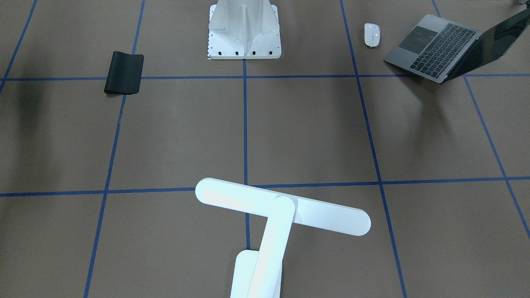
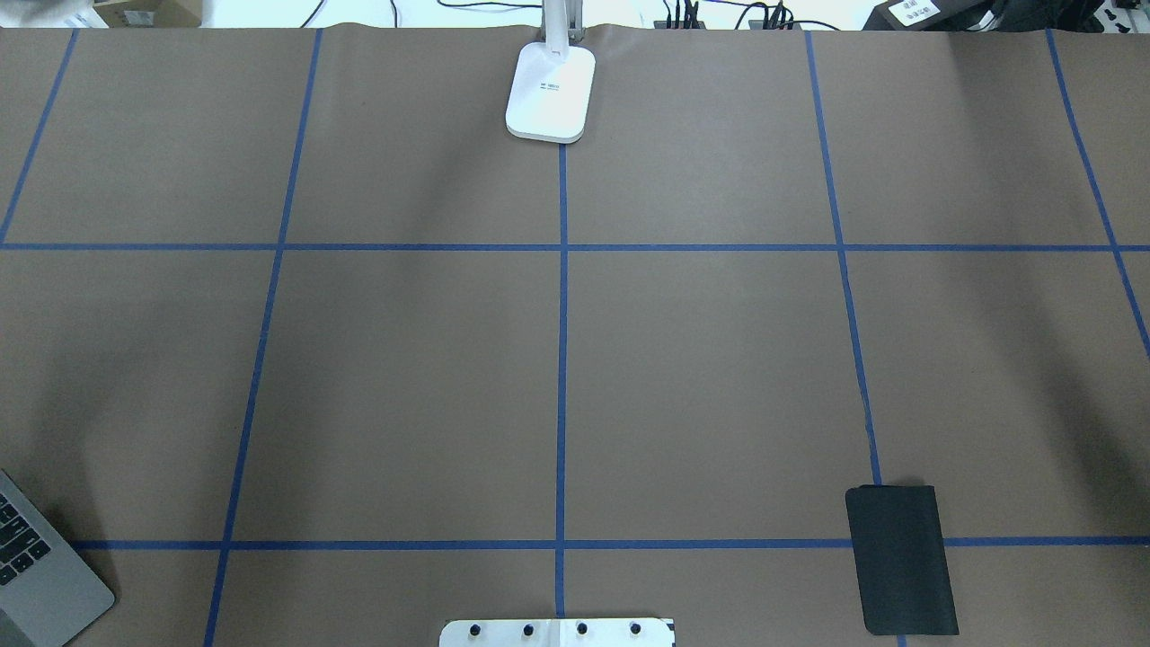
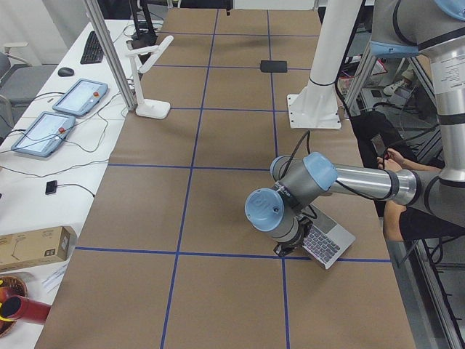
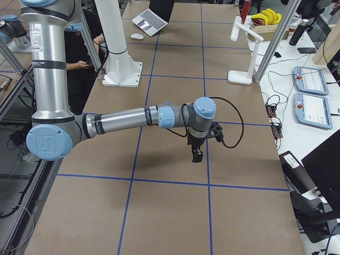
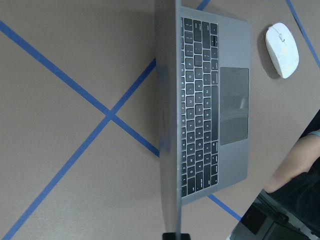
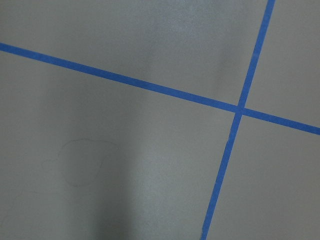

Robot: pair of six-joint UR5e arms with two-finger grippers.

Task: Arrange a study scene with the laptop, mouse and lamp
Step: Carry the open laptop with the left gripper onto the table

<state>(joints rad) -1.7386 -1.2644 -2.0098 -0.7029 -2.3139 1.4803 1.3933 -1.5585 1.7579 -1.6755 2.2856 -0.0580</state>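
Front view: I see the laptop (image 1: 439, 51) open near the table's (image 1: 174, 136) robot-side edge, the mouse (image 1: 372, 34) just beside it, the lamp (image 1: 281, 207) at the opposite edge, wide brown surface between. Left-end view: left jaws down at the laptop, grip I cannot tell. Right-end view: right jaws above mid-table, likewise unclear

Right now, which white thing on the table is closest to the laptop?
The mouse, a small oval just off the laptop's trackpad edge; the lamp and the bolted pedestal stand much farther off.
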